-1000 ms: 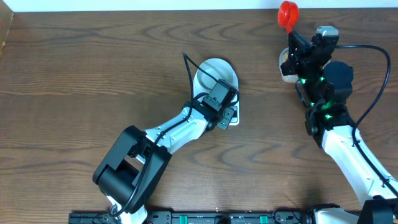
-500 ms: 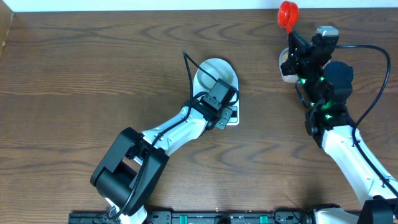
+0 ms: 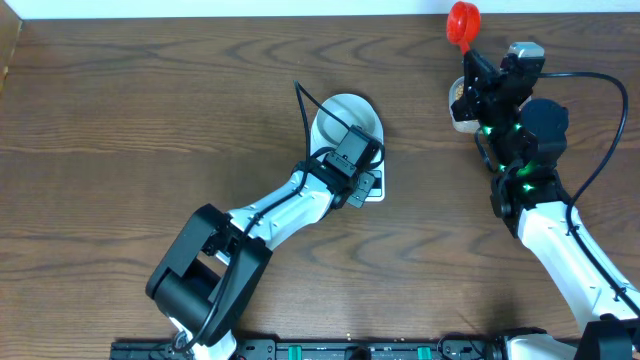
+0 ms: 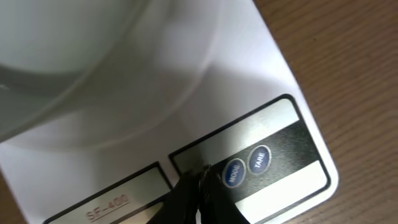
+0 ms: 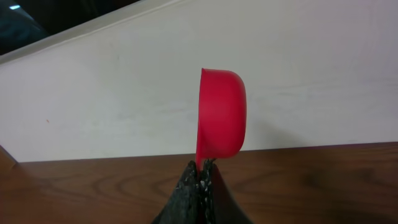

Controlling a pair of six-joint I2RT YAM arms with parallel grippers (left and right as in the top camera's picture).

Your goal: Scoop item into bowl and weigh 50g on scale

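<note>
Button-pressing looks like the step in hand: the left gripper [image 4: 199, 182], jaws pressed together with nothing between them, has its tip on the scale [image 4: 255, 81] panel, just beside the MODE button [image 4: 234, 171] and short of the TARE button [image 4: 259, 158]. The pale bowl [image 3: 345, 112] sits on the scale, no beans visible inside. Well apart, the right gripper [image 5: 200, 175] pinches the handle of a red scoop [image 5: 221, 115], raised above the tub [image 3: 459, 108] where the beans [image 3: 456, 92] barely show. Next, I judge, the tip must land squarely on a button, then lift clear before scooping.
</note>
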